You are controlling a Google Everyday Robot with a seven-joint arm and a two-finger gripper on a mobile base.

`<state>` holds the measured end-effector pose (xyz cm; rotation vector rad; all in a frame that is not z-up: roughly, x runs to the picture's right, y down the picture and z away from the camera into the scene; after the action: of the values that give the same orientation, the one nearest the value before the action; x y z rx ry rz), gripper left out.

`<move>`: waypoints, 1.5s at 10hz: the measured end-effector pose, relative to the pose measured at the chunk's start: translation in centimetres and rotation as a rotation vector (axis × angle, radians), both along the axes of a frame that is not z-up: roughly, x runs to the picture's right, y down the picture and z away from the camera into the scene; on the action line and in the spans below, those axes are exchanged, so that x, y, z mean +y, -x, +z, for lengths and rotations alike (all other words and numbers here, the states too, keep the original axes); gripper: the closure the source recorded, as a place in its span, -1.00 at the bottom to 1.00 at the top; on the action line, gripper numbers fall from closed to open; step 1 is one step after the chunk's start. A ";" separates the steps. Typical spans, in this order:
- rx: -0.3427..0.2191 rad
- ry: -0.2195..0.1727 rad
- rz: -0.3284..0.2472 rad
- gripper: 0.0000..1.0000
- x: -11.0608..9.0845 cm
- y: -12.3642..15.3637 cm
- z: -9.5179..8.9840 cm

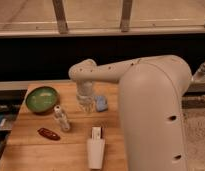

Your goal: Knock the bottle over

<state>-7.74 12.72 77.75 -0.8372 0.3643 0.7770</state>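
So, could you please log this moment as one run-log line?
bottle standing | gripper beside blue lump, clear of bottle | no knock pending

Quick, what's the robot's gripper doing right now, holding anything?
Gripper: closed; it hangs above the wooden table, just right of the upright bottle, beside a light-blue lump.
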 end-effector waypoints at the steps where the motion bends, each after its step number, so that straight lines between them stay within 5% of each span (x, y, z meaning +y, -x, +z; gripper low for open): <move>1: -0.001 0.000 -0.005 1.00 0.0 0.1 0.0; 4: 0.004 0.027 -0.051 1.00 2.0 0.9 -0.8; 9: -0.053 0.122 -0.109 1.00 8.6 4.6 -3.2; 15: -0.169 0.121 -0.205 1.00 7.0 11.7 -2.6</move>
<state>-19.43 19.70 75.13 -0.9555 0.3428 0.4940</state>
